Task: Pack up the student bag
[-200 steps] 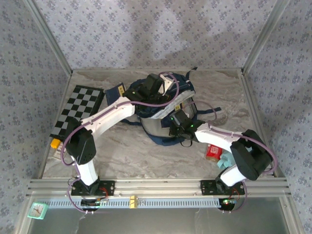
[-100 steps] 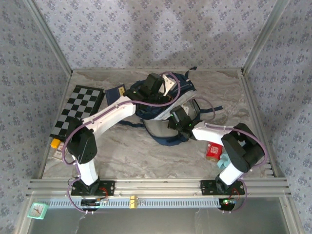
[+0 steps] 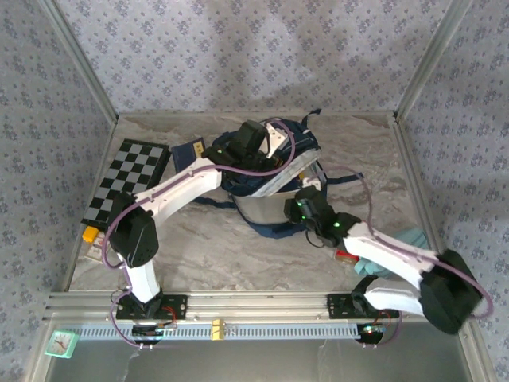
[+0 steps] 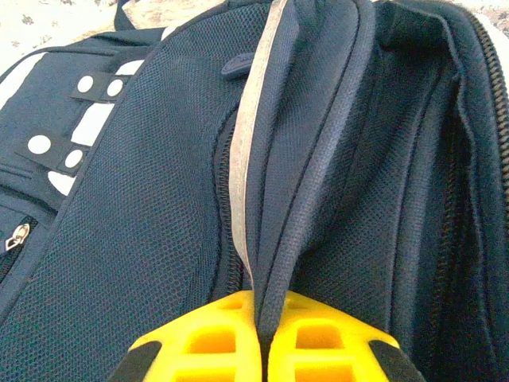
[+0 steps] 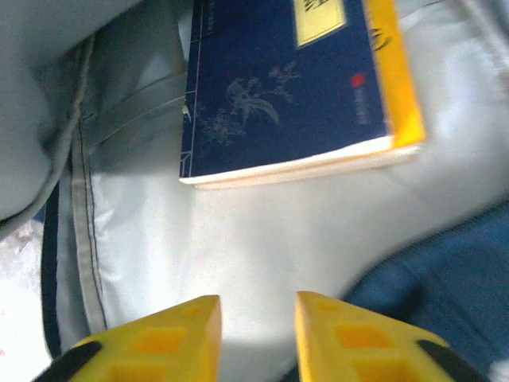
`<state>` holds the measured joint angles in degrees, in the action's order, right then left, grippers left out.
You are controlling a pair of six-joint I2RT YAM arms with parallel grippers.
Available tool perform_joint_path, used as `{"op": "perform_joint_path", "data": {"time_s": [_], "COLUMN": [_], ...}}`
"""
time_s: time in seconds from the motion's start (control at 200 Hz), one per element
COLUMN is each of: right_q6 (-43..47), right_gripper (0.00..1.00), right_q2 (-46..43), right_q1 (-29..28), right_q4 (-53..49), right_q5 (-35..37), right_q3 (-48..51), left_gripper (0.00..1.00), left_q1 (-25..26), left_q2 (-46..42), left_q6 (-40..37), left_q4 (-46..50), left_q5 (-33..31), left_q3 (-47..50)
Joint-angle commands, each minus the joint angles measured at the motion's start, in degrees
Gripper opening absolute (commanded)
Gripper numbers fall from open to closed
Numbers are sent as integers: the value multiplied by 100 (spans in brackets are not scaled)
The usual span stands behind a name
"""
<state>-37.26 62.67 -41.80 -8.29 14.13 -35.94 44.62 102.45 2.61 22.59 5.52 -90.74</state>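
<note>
Book (image 5: 286, 87) lay inside the student bag (image 4: 119, 239); my right fingers (image 5: 171, 334) had just opened, empty; left fingers (image 4: 318, 350) pinched its flap.

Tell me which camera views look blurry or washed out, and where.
Right wrist view: the bag is smeared at lower right, the book is sharper, and the pale lining is bright near the bottom. Left wrist view: the mesh is crisp, the table blown out at top left. Top view: evenly lit, sharp except the blurred right arm at lower right.

Mid-table: student bag (image 3: 301, 146), left claw (image 3: 263, 154) on its top, right claw (image 3: 296, 205) at near rim; checkerboard (image 3: 127, 179) at left.
</note>
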Motion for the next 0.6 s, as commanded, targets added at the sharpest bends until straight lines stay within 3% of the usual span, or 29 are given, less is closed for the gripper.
{"op": "perform_joint_path", "data": {"time_s": [0.0,0.145,0.27,0.405,0.595], "right_q6": [-158,42,315,366,588], "right_gripper": [38,43,49,52,54], "right_q2": [-738,-1158,-954,-83,1438], "right_q1": [137,416,471,343,-304], "right_q4": [-1526,-2251,-2184,-2019,-1583], "right_q5": [81,-185,-621,-1117,-1115], "right_q3": [38,-294,-683,-1302,-2382], "left_gripper": [9,27,49,58,63], "left_q1": [14,-13,-23,-270,-1316], "left_q2": [-23,-452,-1293,-2132,-2909], "left_q6": [110,834,1357,1741,2475], "left_q4": [-551,-470,-848,-668,-74], "left_q5": [262,316,450,-22,-155], "left_q3": [82,403,1261,2017,2863]}}
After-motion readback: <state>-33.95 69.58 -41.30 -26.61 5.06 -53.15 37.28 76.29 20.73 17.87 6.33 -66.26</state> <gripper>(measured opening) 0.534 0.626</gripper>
